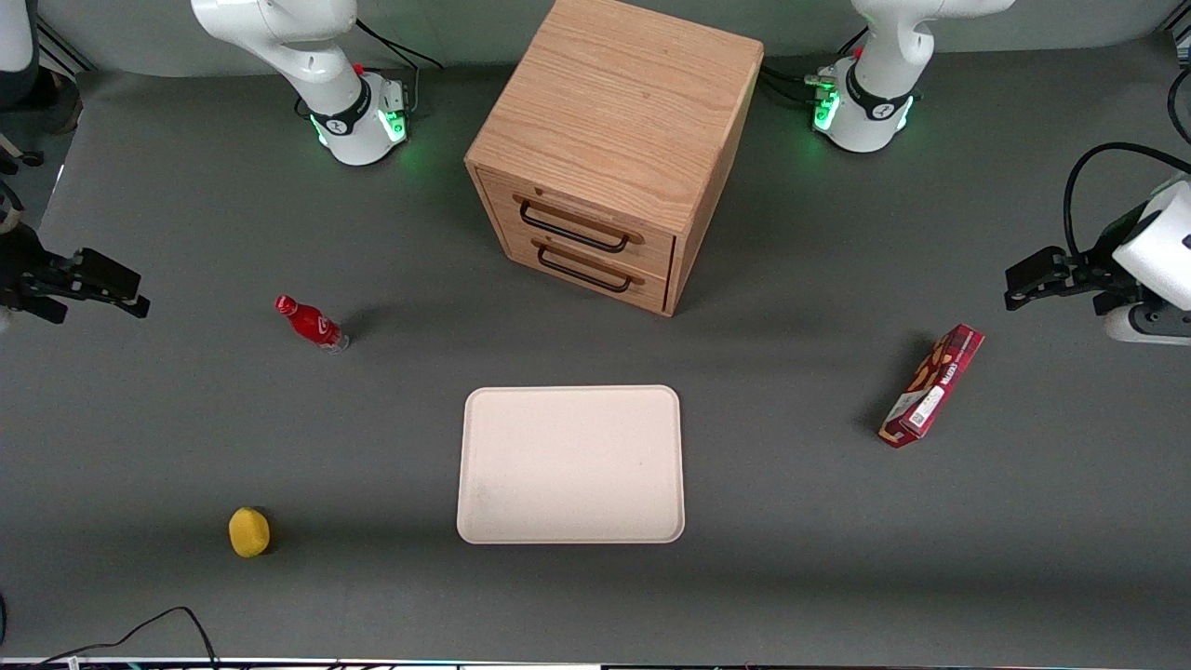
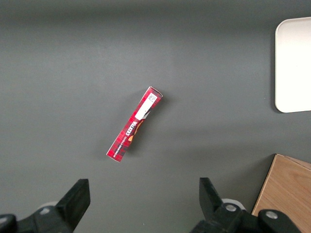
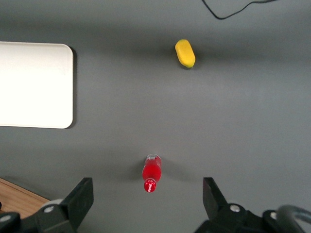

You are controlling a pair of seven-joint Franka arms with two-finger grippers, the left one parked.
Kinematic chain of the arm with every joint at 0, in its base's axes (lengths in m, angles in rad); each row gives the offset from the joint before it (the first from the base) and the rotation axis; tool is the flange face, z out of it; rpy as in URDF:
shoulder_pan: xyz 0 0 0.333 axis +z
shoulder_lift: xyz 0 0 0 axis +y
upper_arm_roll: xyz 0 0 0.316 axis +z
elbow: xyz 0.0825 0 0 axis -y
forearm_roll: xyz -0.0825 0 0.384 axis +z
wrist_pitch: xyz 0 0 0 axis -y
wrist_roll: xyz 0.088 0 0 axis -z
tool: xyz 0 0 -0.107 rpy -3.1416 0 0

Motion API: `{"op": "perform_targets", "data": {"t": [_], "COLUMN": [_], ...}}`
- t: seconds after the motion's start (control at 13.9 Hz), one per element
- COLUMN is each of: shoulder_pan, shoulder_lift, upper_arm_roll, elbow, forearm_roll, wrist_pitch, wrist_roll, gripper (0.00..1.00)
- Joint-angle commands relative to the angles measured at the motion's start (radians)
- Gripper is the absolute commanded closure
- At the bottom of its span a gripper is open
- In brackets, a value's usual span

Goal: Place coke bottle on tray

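The coke bottle (image 1: 312, 323) is a tiny red bottle with a red cap, standing upright on the grey table toward the working arm's end. The pale beige tray (image 1: 570, 463) lies flat in the middle of the table, nearer the front camera than the wooden cabinet, with nothing on it. My right gripper (image 1: 130, 288) hangs high above the table at the working arm's end, well apart from the bottle. In the right wrist view the gripper (image 3: 147, 196) is open and holds nothing, the bottle (image 3: 151, 172) stands far below between its fingers, and the tray (image 3: 34, 92) shows off to one side.
A wooden two-drawer cabinet (image 1: 614, 140) stands at the back middle, its drawers shut. A yellow lemon-like object (image 1: 249, 531) lies near the front edge at the working arm's end. A long red snack box (image 1: 931, 385) lies toward the parked arm's end.
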Motion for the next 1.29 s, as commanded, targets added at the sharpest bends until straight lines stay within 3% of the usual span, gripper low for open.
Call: {"op": "perform_targets", "data": {"t": [0.0, 0.65, 1.22], "shoulder_pan": [0.008, 0.013, 0.002], "shoulder_lift": [0.066, 0.182, 0.067], "upper_arm_roll": [0.002, 0.005, 0.075], "elbow": [0.009, -0.056, -0.409], "forearm_roll": [-0.013, 0.0, 0.002], "wrist_pitch": [0.031, 0.179, 0.401], "wrist_roll": [0.018, 0.021, 0.021], "gripper": [0.0, 0.0, 0.05]}}
